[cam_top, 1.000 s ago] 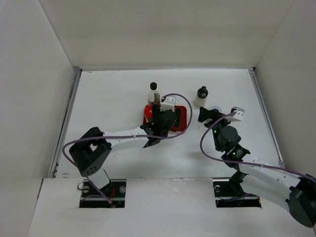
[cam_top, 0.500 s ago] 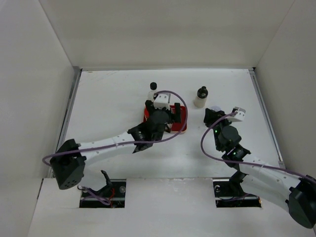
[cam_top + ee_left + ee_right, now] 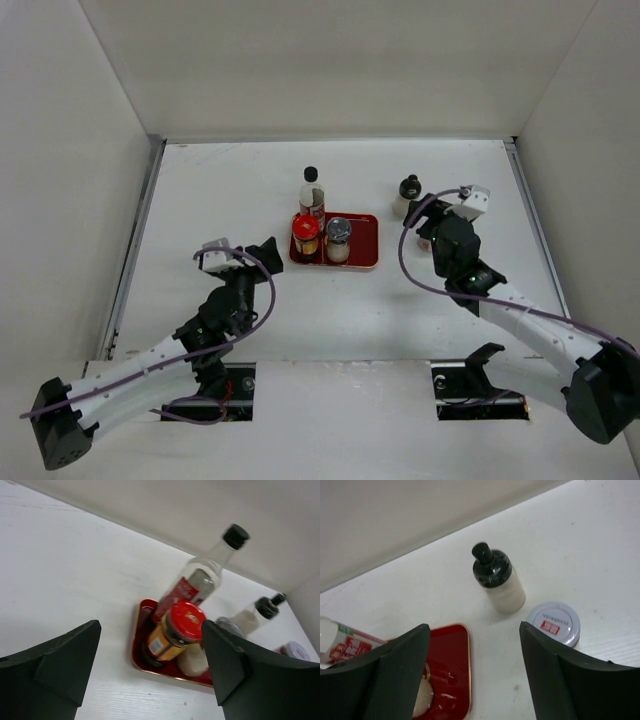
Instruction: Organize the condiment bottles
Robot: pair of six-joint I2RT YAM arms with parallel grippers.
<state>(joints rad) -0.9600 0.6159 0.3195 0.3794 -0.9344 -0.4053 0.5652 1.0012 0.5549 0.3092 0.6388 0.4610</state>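
On the red tray (image 3: 365, 245): a red-capped bottle (image 3: 305, 236) and a grey-capped shaker (image 3: 338, 240) stand side by side on its left part; the right part shows bare red.
Tall slim bottle (image 3: 311, 195): upright at the tray's far left corner; I cannot tell whether it is on the tray or just behind it.
Squat whitish bottle (image 3: 500, 582): upright on the desk (image 3: 230, 190), right of the tray, not yet on it.
White-lidded jar (image 3: 553, 623): on the desk just beside the squat bottle.
Left end effector (image 3: 150, 680): fingers wide apart, holding nothing, well apart from the tray.
Right end effector (image 3: 475, 680): fingers apart, empty, near the two loose containers.
Step in hand: probably the right arm fetching one of them for the tray.
Doing it well: centre the fingers on one body below its cap, avoid nudging its neighbour, close gently, carry it upright, and set it on the bare part.
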